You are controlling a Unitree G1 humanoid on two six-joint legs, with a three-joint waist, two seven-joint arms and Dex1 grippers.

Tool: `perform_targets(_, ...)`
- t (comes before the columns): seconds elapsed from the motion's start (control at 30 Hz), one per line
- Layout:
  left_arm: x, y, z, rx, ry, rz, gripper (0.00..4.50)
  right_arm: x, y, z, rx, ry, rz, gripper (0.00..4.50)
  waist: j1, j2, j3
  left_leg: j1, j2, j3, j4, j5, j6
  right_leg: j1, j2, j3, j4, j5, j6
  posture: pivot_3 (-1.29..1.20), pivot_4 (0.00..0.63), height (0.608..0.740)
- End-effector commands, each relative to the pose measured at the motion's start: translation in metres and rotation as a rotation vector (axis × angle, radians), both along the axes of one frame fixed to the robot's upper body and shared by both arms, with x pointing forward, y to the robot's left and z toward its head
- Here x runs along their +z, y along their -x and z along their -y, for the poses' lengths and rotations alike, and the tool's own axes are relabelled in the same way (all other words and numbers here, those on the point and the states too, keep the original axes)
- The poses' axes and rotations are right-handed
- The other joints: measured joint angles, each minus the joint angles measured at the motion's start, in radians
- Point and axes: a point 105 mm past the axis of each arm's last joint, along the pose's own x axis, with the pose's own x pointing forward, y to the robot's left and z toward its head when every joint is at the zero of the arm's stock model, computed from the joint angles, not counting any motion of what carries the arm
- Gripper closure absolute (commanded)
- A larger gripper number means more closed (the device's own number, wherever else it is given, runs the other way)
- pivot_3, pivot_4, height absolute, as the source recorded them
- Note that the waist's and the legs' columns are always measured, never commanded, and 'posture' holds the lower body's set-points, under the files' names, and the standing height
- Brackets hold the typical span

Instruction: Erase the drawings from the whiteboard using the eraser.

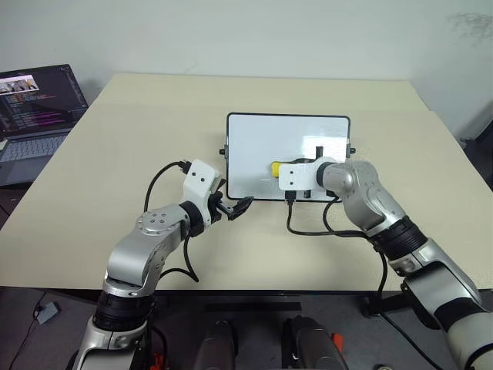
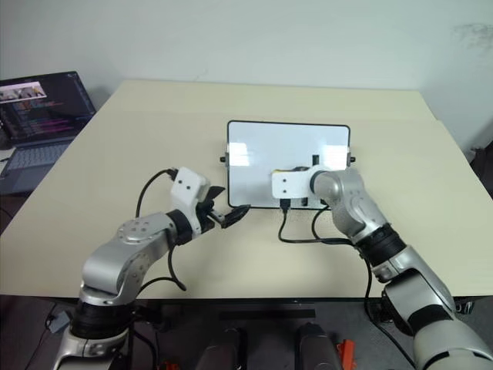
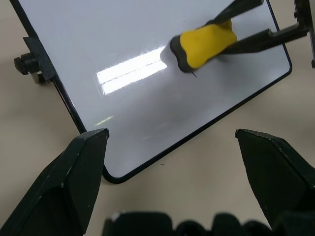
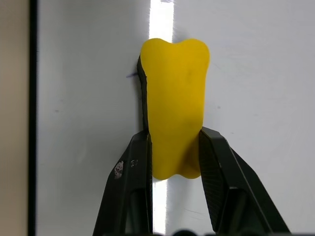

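From the head camera we see the right gripper (image 1: pixel 276 169) reaching over the whiteboard (image 1: pixel 254 139), which stands on the beige table (image 1: pixel 139 123), its fingers clamped on the yellow eraser (image 1: pixel 275 166) above the board's lower middle. The left gripper (image 1: pixel 237 206) hovers just off the board's lower left corner, fingers spread and holding nothing. A laptop (image 1: pixel 35 108) sits at the table's far left edge.

In the left wrist view our own fingers (image 3: pixel 74 177) stand wide apart on either side of the board's corner, and beyond them the eraser rests against the glossy surface with a thin dark stroke (image 3: pixel 194 74) at its tip, probably a remnant of the drawings.

In the right wrist view both fingers (image 4: pixel 129 187) pinch the eraser's waist, its black base on the board, a faint mark (image 4: pixel 131 75) just beside it.
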Motion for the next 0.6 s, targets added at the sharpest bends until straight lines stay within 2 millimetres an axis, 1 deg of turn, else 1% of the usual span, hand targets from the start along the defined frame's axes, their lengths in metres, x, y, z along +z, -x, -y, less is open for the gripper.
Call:
perform_targets(0.03,0.013,0.0,0.003,-0.013,0.007,0.056,0.0,-0.003,0.008,-0.007,0.041,0.033,-0.011,3.53,0.0,0.0,0.0,0.0,0.0,0.0,0.0,0.0,0.0,0.0,0.0,0.0,0.0,0.0,0.0,0.0,0.15,0.74)
perform_targets(0.17,0.013,-0.001,0.004,-0.011,0.008,0.057,0.0,-0.016,0.014,-0.006,0.049,0.055,-0.054,3.53,0.0,0.0,0.0,0.0,0.0,0.0,0.0,0.0,0.0,0.0,0.0,0.0,0.0,0.0,0.0,0.0,0.15,0.74)
perform_targets(0.3,0.013,-0.001,0.003,-0.007,0.008,0.058,0.0,-0.02,0.012,-0.001,0.031,0.065,-0.063,3.53,0.001,0.0,0.0,0.0,0.0,0.0,0.0,0.0,0.0,0.0,0.0,0.0,0.0,0.0,0.0,0.0,0.15,0.74)
perform_targets(0.43,0.013,-0.001,0.003,-0.006,0.008,0.059,0.0,-0.014,0.006,0.003,0.005,0.051,-0.043,3.53,0.001,0.0,0.0,0.001,0.0,0.0,0.001,0.0,0.0,0.001,0.0,0.0,0.0,0.0,0.0,0.0,0.15,0.74)
perform_targets(0.6,0.013,-0.001,0.003,-0.008,0.008,0.058,0.0,0.009,-0.012,0.017,-0.08,0.011,0.025,3.53,0.0,0.0,0.0,0.001,0.0,0.0,0.002,0.0,0.0,0.001,0.0,0.0,0.0,0.0,0.0,0.0,0.15,0.74)
